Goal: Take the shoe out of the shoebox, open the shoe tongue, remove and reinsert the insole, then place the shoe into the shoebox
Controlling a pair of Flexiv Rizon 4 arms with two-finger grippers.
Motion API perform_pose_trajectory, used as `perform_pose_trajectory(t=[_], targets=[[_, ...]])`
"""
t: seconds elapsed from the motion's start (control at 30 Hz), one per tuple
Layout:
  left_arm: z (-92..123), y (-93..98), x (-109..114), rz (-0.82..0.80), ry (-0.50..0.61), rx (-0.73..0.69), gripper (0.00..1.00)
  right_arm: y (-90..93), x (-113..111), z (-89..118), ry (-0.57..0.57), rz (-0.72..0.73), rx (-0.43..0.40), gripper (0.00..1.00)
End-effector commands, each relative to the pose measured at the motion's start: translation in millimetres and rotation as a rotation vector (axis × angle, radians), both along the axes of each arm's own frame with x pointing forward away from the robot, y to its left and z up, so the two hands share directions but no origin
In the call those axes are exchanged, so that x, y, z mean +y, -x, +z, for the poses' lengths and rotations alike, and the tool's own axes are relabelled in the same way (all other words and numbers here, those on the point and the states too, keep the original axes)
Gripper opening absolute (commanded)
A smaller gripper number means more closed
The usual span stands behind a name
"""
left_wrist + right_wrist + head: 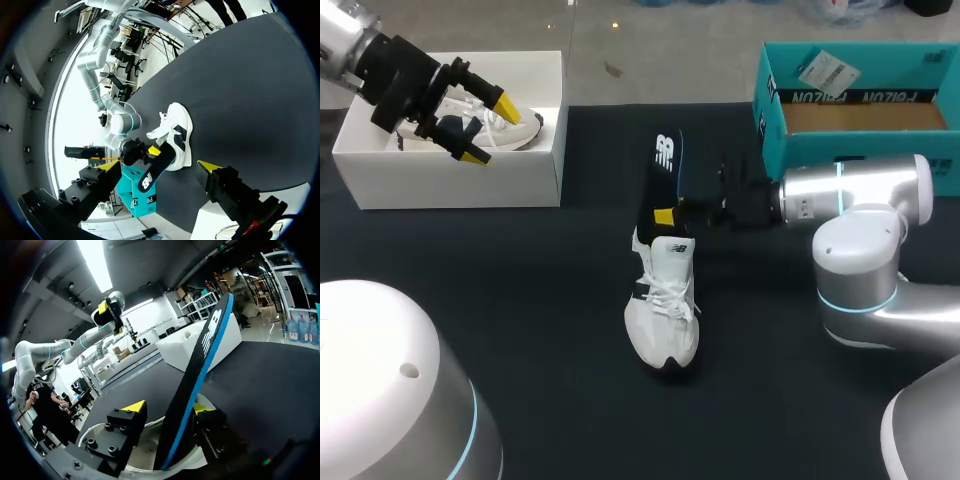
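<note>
Centre of the head view: a white shoe (665, 305) with black side patches lies on the dark worktop (520, 300), toe toward the lower edge and heel toward the top. A black insole (663, 170) with a blue edge stands steeply out of its heel opening, with the lower end at the shoe and the upper end leaning toward the top of the frame. The right arm comes in level from the right, and the right hand (169, 408) is at the lower part of the insole, just above the shoe. In the right wrist view the insole runs up through that hand, with the shoe's white lining under it, but I cannot tell whether the hand actually has it clamped. At upper left stands a white shoebox (450, 185) with a second shoe (520, 127) lying inside. The left hand (487, 128) hangs over that box, spread wide and holding nothing, its yellow tips well apart. A teal box (860, 97) sits at upper right, behind the right arm.
</note>
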State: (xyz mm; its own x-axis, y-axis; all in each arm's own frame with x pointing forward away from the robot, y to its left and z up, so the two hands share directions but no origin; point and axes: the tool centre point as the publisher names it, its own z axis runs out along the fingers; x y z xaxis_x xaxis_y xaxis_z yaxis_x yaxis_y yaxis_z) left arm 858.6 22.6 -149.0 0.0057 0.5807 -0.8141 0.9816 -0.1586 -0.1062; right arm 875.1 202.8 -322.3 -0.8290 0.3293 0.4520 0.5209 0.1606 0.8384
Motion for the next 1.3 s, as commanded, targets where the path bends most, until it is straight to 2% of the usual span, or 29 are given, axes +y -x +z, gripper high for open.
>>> perform_pose_trajectory(t=[0.03, 0.1, 0.13, 0.17, 0.2, 0.3, 0.5, 0.87, 1.13, 1.17, 1.23, 1.27, 1.3], targets=[[1, -0.2, 0, -0.001, -0.004, 0.0, 1.0, -13.1, 4, 2, 0.011, 0.003, -0.008, 0.42], [1, -0.2, 0, -0.001, -0.004, 0.0, 1.0, -14.5, 3, 2, 0.016, 0.004, -0.019, 0.3], [1, -0.2, 0, -0.001, -0.004, 0.0, 1.0, -15.0, 2, 2, 0.022, 0.005, -0.024, 0.2], [1, -0.2, 0, -0.001, -0.004, 0.0, 1.0, -15.3, 1, 0, 0.032, 0.009, -0.033, 0.04], [1, -0.2, 0, -0.001, -0.004, 0.0, 1.0, -14.8, 0, -2, 0.038, 0.014, -0.035, 0.0], [1, -0.2, 0, -0.001, -0.004, 0.0, 1.0, -10.0, -2, -8, 0.061, 0.031, -0.058, 0.0], [1, -0.2, 0, -0.001, -0.004, 0.0, 1.0, 3.6, -8, -23, 0.063, 0.041, -0.051, 0.0], [1, -0.2, 0, -0.001, -0.004, 0.0, 1.0, 28.8, -10, -51, 0.075, 0.06, 0.041, 0.0], [1, -0.2, 0, -0.001, -0.004, 0.0, 1.0, 36.1, -6, -56, 0.076, 0.083, 0.083, 0.0], [1, -0.2, 0, -0.001, -0.004, 0.0, 1.0, 35.3, -5, -53, 0.072, 0.083, 0.081, 0.18], [1, -0.2, 0, -0.001, -0.004, 0.0, 1.0, 33.0, -3, -47, 0.062, 0.079, 0.065, 0.64], [1, -0.2, 0, -0.001, -0.004, 0.0, 1.0, 31.5, -2, -43, 0.061, 0.077, 0.052, 0.74], [1, -0.2, 0, -0.001, -0.004, 0.0, 1.0, 30.0, -1, -39, 0.059, 0.076, 0.041, 0.77]])
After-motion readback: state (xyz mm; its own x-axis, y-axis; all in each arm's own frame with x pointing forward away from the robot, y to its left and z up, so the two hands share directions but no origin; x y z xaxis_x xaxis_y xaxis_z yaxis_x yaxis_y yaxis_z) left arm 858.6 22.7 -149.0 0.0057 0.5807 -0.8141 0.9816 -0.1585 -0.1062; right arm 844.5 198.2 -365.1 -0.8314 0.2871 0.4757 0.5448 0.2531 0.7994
